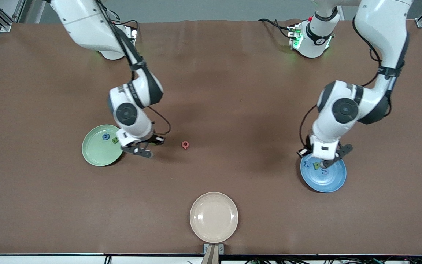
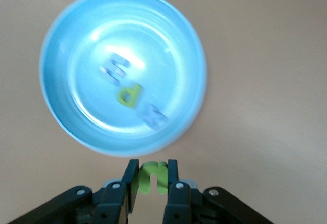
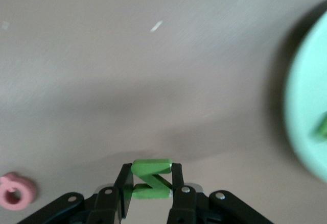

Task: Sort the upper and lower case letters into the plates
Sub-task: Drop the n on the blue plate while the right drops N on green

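- Cream plate (image 1: 214, 217) lies nearest the front camera, empty and outside the sorting.
- Blue plate (image 1: 323, 173), toward the left arm's end of the table, holds three letters in a row: a blue x (image 2: 155, 116), a green p-like one (image 2: 127, 94) and a bluish one (image 2: 113, 67) too blurred to read.
- Left gripper (image 2: 152, 179) hangs over that plate's rim, pads clamped on a small green letter (image 2: 152, 175), apparently an n or u; its two legs point away from the plate.
- To do this well, I judge it should move inward over a bare patch of the plate and go low before letting go.
- Green plate (image 1: 102, 145), toward the right arm's end, holds a blue G (image 1: 105, 136) and a green letter (image 1: 115, 140).
- Right gripper (image 3: 151, 183) is over bare table beside that plate, closed on a green N (image 3: 150, 179), gripped across its bars and seen as a Z.
- It should come fully over the plate first.
- Pink Q (image 1: 185, 145) lies flat on the table between the arms, beside the right gripper.
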Robot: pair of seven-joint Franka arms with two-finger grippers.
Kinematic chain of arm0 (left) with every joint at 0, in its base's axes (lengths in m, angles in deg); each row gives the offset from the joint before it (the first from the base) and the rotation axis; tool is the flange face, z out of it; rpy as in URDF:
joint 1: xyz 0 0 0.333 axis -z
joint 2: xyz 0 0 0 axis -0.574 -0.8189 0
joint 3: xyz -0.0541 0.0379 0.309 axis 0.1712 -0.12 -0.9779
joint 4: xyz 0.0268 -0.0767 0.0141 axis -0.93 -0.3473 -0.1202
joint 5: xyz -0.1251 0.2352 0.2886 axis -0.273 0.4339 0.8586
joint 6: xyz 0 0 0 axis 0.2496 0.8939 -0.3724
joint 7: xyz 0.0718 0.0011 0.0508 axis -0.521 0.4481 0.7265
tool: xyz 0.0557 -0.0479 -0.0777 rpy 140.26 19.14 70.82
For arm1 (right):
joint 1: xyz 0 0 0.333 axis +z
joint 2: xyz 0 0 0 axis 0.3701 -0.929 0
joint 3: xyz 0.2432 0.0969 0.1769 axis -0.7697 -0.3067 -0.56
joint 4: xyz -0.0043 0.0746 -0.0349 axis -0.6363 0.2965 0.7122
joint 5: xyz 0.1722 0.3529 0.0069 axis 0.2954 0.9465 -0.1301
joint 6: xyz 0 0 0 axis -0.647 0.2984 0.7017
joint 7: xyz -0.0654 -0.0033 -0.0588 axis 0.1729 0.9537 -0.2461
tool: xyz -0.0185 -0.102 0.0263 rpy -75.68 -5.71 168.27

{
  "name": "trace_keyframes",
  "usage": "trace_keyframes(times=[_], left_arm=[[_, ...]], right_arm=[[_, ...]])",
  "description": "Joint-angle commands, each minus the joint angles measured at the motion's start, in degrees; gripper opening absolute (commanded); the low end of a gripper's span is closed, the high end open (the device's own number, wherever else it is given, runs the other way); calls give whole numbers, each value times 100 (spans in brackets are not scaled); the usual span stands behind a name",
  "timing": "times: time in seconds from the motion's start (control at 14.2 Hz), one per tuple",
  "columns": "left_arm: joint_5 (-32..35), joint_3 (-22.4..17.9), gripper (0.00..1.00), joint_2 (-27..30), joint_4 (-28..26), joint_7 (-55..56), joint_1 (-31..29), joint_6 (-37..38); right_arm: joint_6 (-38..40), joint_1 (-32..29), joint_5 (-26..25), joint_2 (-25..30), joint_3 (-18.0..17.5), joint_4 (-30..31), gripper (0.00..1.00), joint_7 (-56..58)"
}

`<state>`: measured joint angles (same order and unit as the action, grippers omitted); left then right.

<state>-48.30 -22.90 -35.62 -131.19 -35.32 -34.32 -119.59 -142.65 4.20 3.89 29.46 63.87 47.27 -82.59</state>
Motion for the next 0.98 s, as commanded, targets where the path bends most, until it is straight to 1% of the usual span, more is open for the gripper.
trace_keyframes(times=[0.0, 0.07, 0.14, 0.21, 0.28, 0.42, 0.49, 0.56, 0.7, 0.77, 0.91], left_arm=[[99, 29, 14, -394, 260, -475, -238, 67], [239, 20, 36, -413, 278, -501, -256, 67], [379, 29, 73, -413, 296, -493, -308, 67], [389, 37, 98, -369, 348, -475, -309, 67], [398, 37, 100, -265, 340, -527, -317, 76], [390, 134, 100, 25, 401, -685, -283, 347], [355, 265, 100, 227, 523, -703, -300, 575], [363, 405, 100, 446, 637, -878, -335, 1047], [320, 433, 100, 816, 1172, -1885, -317, 2075], [215, 433, 100, 922, 1558, -2142, -352, 2593], [187, 424, 100, 1098, 2209, -2320, -388, 3490]], right_arm=[[104, -718, -65, 494, -99, 444, 0, 1159], [69, -973, -74, 539, -99, 532, 0, 1590], [51, -1193, -117, 539, -99, 567, 0, 1899], [-10, -1378, -187, 539, -99, 620, 0, 2172], [-167, -1536, -240, 530, -99, 716, 0, 2418], [-633, -1818, -249, 496, -99, 988, 0, 2911], [-782, -1950, -249, 486, -108, 1050, 0, 3087], [-906, -2064, -249, 478, -108, 1112, 0, 3228], [-1300, -2214, -249, 390, -117, 1261, 0, 3422], [-1450, -2258, -249, 346, -117, 1314, 0, 3492], [-1496, -2311, -241, 293, -117, 1341, 1, 3537]])
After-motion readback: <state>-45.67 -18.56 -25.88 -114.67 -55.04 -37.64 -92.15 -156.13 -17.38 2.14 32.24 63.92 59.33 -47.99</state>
